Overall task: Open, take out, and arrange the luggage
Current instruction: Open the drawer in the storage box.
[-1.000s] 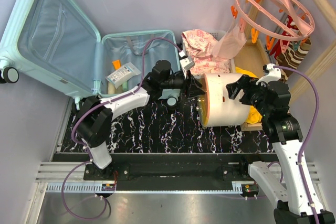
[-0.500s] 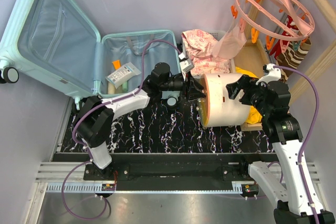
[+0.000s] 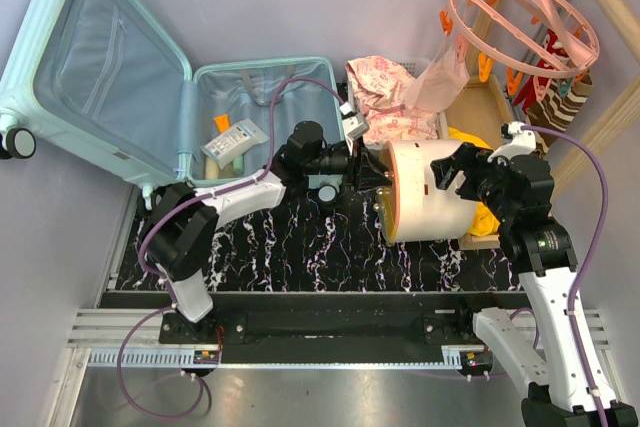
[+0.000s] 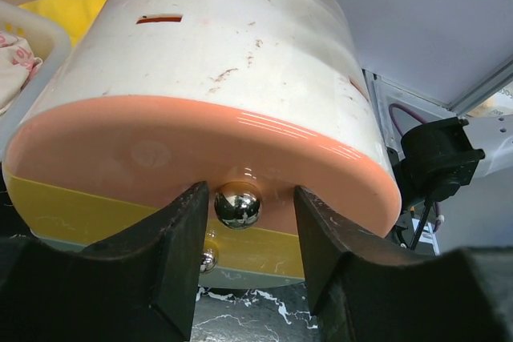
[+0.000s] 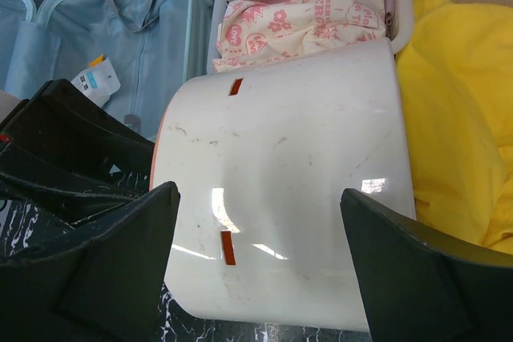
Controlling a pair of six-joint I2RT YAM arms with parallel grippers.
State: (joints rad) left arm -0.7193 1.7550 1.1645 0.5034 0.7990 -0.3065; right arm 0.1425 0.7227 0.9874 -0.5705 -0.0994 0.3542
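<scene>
The pale mint-blue hard-shell luggage lies open at the far left, with tubes and packets left inside. The cream cylinder with an orange end is out. The left gripper straddles its chrome knob unclenched and the right gripper hangs spread wide over it, so arranging remains.

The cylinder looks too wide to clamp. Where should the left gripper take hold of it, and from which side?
The chrome knob on its orange end, end-on from the left. The cylinder lies on its side with that end facing the left gripper, whose open fingers straddle the knob; the body is smooth and wide.
</scene>
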